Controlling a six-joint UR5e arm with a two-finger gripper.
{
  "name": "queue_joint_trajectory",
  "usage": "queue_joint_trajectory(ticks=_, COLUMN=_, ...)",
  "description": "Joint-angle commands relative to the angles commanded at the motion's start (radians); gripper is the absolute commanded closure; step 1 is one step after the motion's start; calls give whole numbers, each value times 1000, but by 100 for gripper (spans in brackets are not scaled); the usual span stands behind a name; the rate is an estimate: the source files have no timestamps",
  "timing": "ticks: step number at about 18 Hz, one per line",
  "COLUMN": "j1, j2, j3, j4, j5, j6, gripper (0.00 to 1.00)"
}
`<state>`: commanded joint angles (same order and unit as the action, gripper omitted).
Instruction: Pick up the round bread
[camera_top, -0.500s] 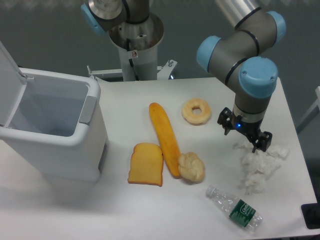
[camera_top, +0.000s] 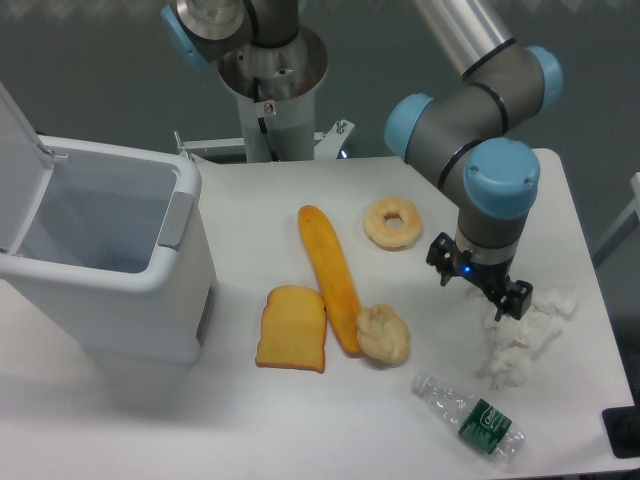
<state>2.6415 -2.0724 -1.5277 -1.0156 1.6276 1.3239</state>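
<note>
The round bread is a pale-cream knotted bun lying on the white table, touching the lower end of the long orange baguette. My gripper hangs to the right of the bun and a little above it, apart from it. Its two dark fingers are spread and hold nothing.
A ring doughnut lies behind the bun. A toast slice sits left of the baguette. Crumpled white tissue lies under and right of the gripper. A plastic bottle lies at the front right. An open white bin stands at the left.
The gripper and wrist have shifted slightly left and down, toward the bun. The objects on the table have stayed where they were.
</note>
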Motion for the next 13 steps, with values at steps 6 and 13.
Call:
queue_joint_trajectory(ticks=6, j1=-29, j2=-5, j3=-38, j4=8, j5=-80, j6=-84, gripper=0)
queue_joint_trajectory(ticks=13, j1=-106, j2=-12, j3=-86, j4=6, j5=-84, j6=-198, gripper=0)
